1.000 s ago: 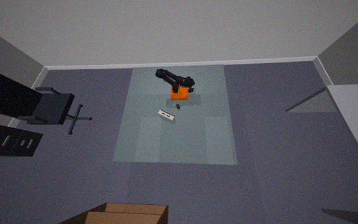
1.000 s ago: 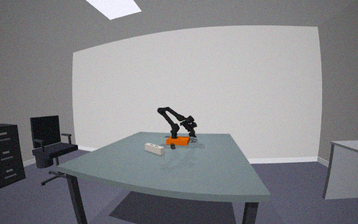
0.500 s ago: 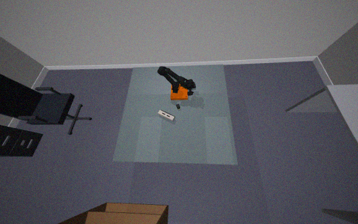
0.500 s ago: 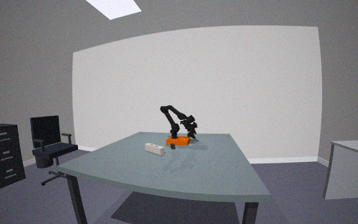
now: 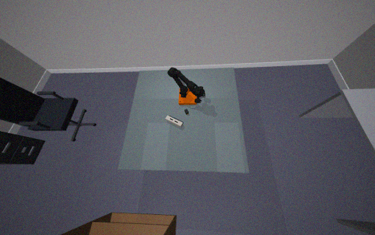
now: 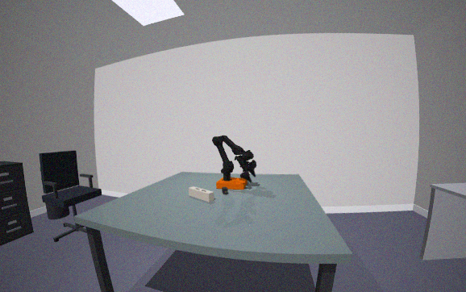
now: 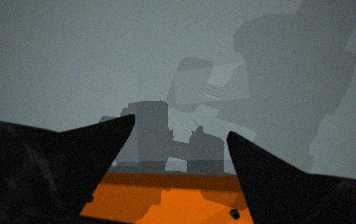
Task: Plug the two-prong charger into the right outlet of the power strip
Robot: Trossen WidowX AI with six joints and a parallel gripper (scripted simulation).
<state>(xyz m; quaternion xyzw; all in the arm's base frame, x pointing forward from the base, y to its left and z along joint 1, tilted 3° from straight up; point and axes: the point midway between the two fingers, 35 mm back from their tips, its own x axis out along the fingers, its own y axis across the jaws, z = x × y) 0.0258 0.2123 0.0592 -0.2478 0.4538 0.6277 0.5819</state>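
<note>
Arm folded, end effector [image 5: 198, 100] [image 6: 249, 178] [image 7: 181, 127] angled downward

So the orange base plate [image 5: 183, 101] [image 6: 238, 185] [image 7: 175, 205] is the big obstacle, cutting across the bottom of the wrist view, right below the gap between the spread fingertips. In the top view there's open passage over the table [image 5: 194, 146] [image 6: 226, 230] from lower center up to the charger [image 5: 186, 111] [image 6: 225, 190], with the power strip [image 5: 174, 121] [image 6: 201, 194] sitting off to its lower left.

A chair [image 5: 55, 113] [image 6: 72, 195] stands near dark drawers [image 5: 20, 148] [image 6: 14, 202].

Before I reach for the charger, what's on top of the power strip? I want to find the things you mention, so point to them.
Two dark outlet openings show on top of the white power strip [image 5: 174, 121] [image 6: 201, 194]; nothing is plugged in. Its underside is hidden against the table.
</note>
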